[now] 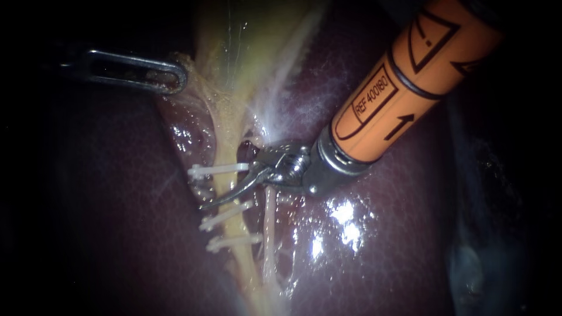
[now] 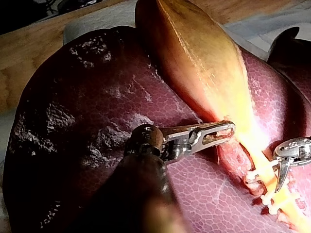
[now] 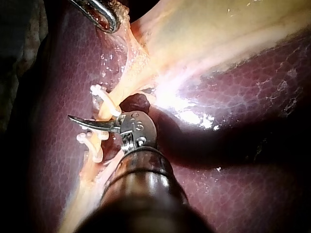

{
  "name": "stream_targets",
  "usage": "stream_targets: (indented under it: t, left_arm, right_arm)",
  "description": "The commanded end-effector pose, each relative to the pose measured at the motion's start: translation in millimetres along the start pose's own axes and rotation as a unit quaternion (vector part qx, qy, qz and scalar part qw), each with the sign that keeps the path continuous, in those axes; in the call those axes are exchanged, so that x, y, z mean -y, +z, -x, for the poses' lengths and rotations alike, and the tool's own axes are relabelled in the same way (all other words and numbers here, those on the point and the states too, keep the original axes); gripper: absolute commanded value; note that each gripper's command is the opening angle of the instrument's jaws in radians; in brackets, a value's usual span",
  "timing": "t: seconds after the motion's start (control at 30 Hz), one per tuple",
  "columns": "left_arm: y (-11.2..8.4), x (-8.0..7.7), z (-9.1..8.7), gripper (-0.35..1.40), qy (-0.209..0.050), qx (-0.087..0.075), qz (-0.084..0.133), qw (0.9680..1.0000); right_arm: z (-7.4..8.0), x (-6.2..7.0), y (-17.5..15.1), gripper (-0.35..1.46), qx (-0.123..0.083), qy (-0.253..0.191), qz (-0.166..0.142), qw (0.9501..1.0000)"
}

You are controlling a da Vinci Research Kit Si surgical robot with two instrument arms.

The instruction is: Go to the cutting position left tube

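**Blades laid across the left tube between its clips**

Nearest the endoscope, the right instrument (image 1: 211, 202), orange along its length, comes in from the upper right. It ends in slim curved blades. The blades lie together with no gap showing in any view. They rest across the top of the left tube (image 1: 220, 186) with the tips pointing past it toward the liver (image 1: 117, 222).

The left tube is the yellow strand running down from the gallbladder. It carries three white clips. The upper clip (image 1: 205, 171) sits just above the blades. The middle clip (image 1: 222, 217) and the lowest clip (image 1: 231, 241) sit below them, so the blades cross the tube in the space between the upper and middle clips. Just beside it, on the side toward the right instrument, runs the paler right tube (image 1: 269, 222).

Farther back, the left instrument (image 1: 172, 75) enters from the left. Its windowed jaws are clamped on the frayed edge of the gallbladder (image 1: 234, 47), near where the sac narrows. The dark red liver lies under everything. Beyond it, the left wrist view shows the wooden worktop (image 2: 24, 53).
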Motion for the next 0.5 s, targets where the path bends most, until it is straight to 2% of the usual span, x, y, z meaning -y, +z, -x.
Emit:
stream_targets:
  t: [0.03, 0.23, 0.33, 0.5]
  left_arm:
    - [0.0, 0.0, 0.0, -0.35, 0.000, 0.000, -0.001, 1.0000]
    - [0.0, 0.0, 0.0, -0.35, 0.000, 0.000, -0.001, 1.0000]
    - [0.0, 0.0, 0.0, -0.35, 0.000, 0.000, -0.001, 1.0000]
    - [0.0, 0.0, 0.0, -0.35, 0.000, 0.000, -0.001, 1.0000]
  right_arm:
    - [0.0, 0.1, -0.1, 1.18, 0.000, 0.000, -0.001, 1.0000]
    - [0.3, -0.1, 0.5, 1.18, 0.001, -0.001, 0.000, 1.0000]
    - [0.9, -0.5, 1.7, 1.21, -0.010, -0.006, -0.009, 0.9999]
    - [1.2, -0.7, 3.1, 1.16, -0.027, -0.059, -0.023, 0.9976]
